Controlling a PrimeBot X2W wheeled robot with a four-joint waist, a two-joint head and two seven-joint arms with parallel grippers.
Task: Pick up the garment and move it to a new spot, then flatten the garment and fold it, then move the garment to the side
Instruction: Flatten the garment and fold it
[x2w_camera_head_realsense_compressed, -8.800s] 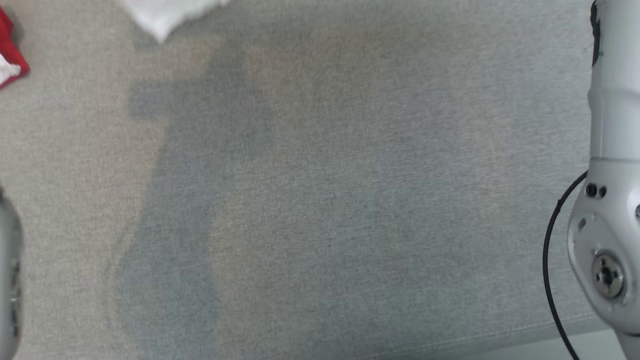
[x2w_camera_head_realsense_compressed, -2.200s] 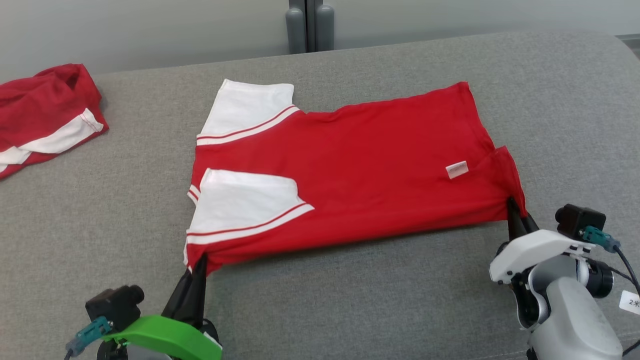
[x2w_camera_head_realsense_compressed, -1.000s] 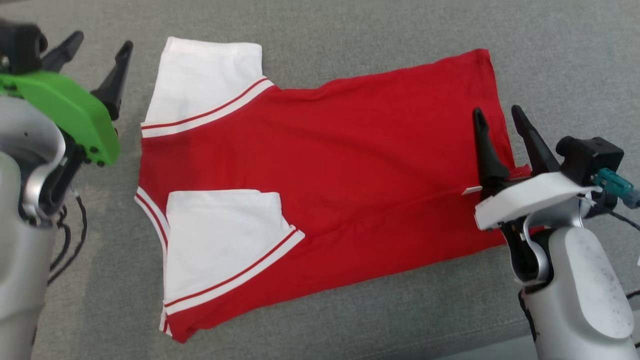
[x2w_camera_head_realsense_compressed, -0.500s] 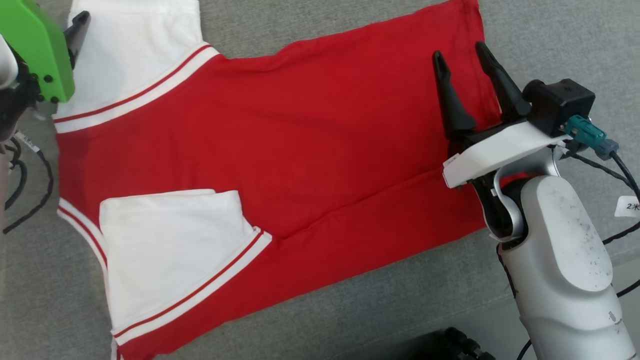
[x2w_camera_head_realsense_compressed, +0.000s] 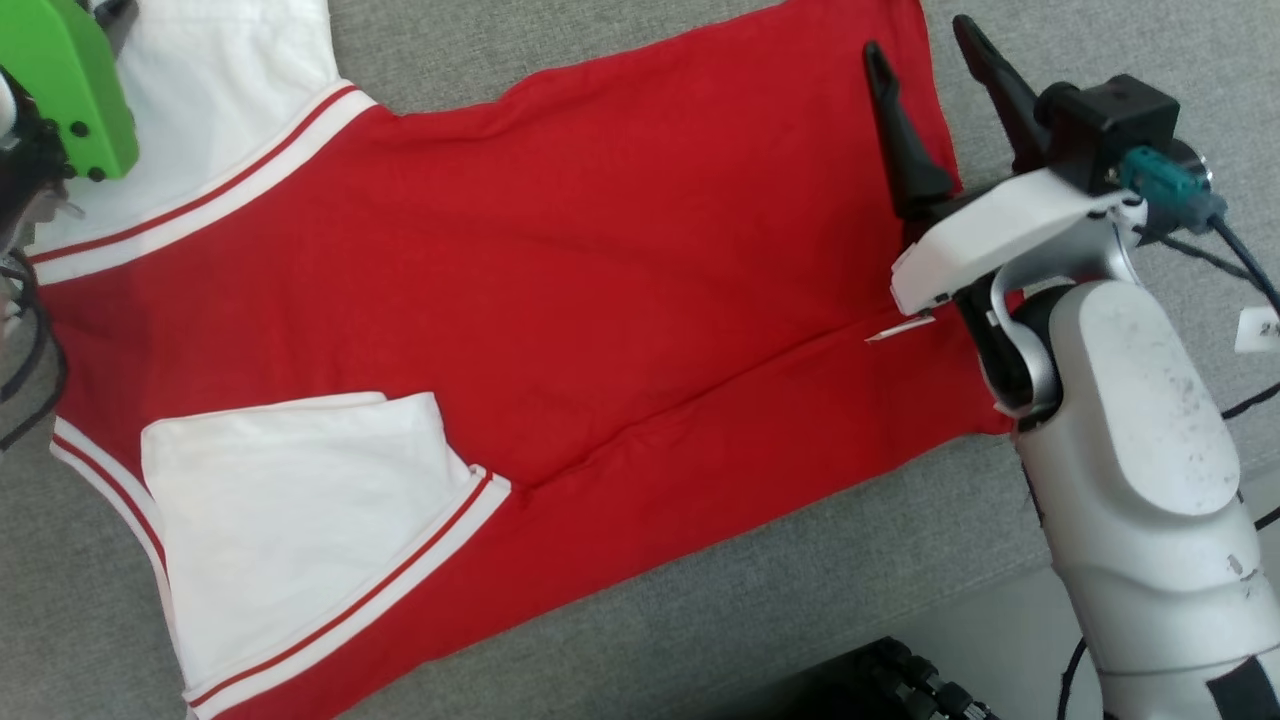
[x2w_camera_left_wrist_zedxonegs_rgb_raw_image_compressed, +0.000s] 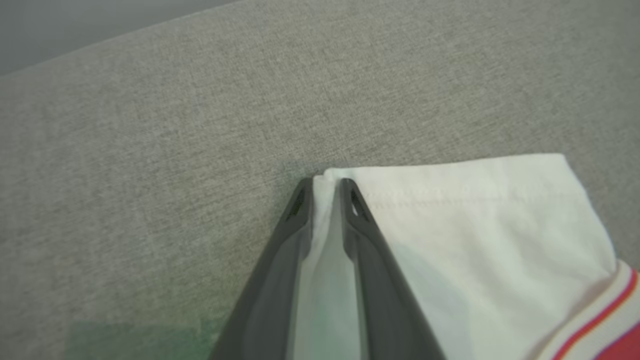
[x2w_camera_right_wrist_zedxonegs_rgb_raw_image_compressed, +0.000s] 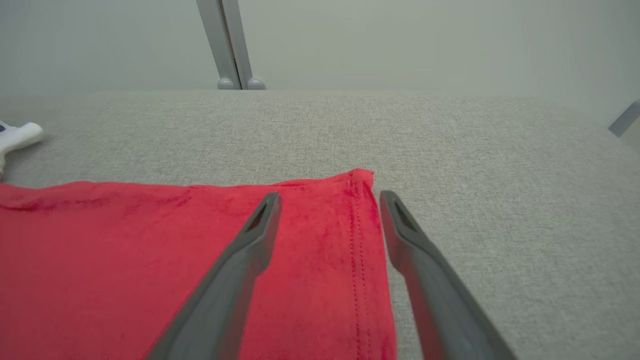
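Bare indoor room, perhaps a lab, grey fabric couch (x2w_camera_right_wrist_zedxonegs_rgb_raw_image_compressed: 450, 130), pale wall (x2w_camera_right_wrist_zedxonegs_rgb_raw_image_compressed: 400, 40)

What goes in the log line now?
left hand: shut on sleeve | right hand: open, astride hem | shirt: spread on cushion

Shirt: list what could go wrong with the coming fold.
The left gripper has its jaws on only the very corner of the white sleeve; it may slip out when lifted.
The right gripper, jaws open, straddles the red hem; closing could catch just one layer.
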